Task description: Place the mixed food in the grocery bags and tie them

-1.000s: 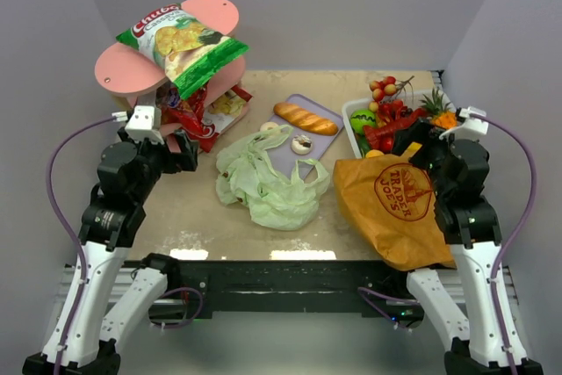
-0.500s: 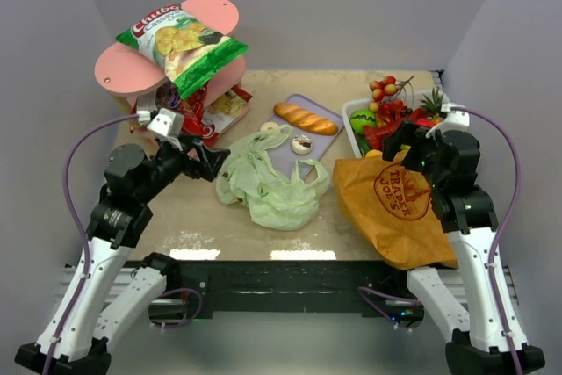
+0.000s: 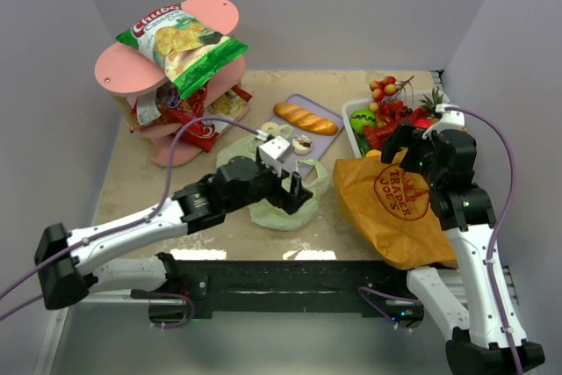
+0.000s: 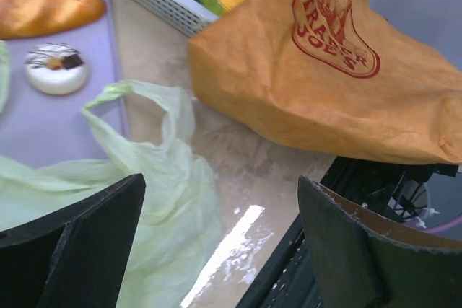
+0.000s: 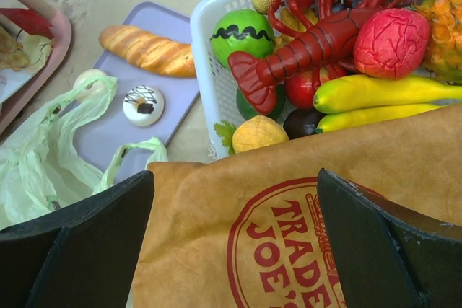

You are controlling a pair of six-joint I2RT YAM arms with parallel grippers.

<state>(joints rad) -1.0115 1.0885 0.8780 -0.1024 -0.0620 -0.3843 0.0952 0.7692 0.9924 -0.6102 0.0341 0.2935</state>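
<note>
1. Left claw [image 4: 220, 200], released and empty, hovered over the pale-green plastic bag [image 4: 166, 171] at frame centre; bread loaf [image 3: 305, 118] unbagged above it.
2. Right claw [image 5: 234, 200], released, hung above the paper bag [image 3: 391, 212].
3. Next, seemingly: grip a handle [image 4: 144, 89].

Brown paper bag [image 3: 397, 204]: red round print read "TRADER JOE'S", two lines, inside red ring. Top view: lettering ran sideways down bag face, still legible. Left wrist view: full wording showed, tilted, ring complete. Right wrist view: only "TRADE" over "JOE" showed, rest out of sight. Green-and-white chips bag [image 3: 187, 46]: red brand word with white outline across top end, began "Ch", remaining letters too small to read surely.
</note>
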